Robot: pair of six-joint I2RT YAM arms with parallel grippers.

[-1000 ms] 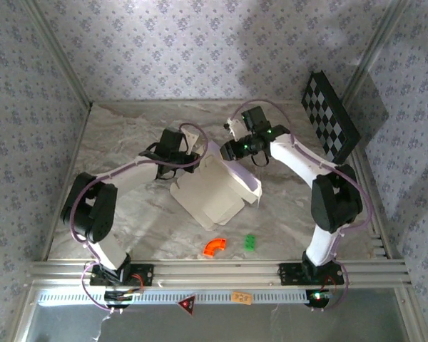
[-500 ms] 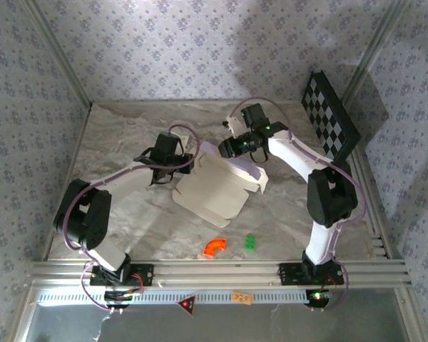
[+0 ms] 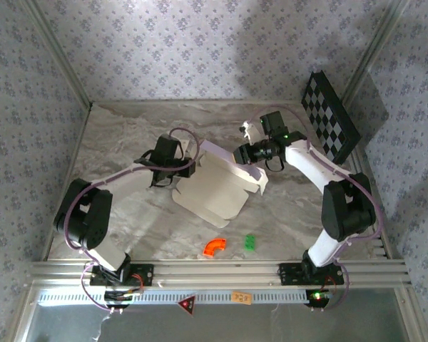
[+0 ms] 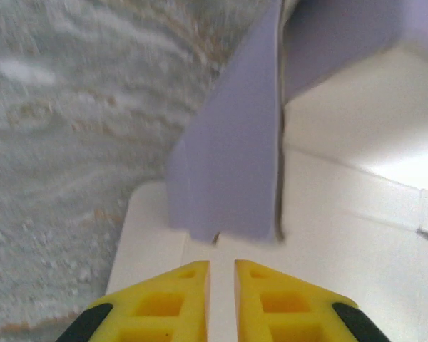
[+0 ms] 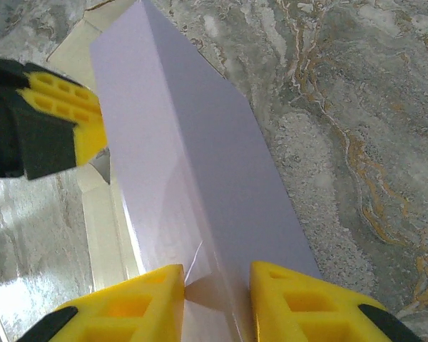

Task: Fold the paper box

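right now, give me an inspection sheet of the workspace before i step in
surface: marbled grey table, bare apart from the items below
job's things: paper box mid-table, partly folded, lilac flap raised on its far side
clutter: orange piece and green block near the front, apart from the box
grippers: left gripper over a white box panel, jaws a slit apart, nothing between them; right gripper over the lilac flap, part open, not gripping it
cables: purple cables looped along both arms
surroundings: floral walls, checkered board leaning at the right, metal rail in front
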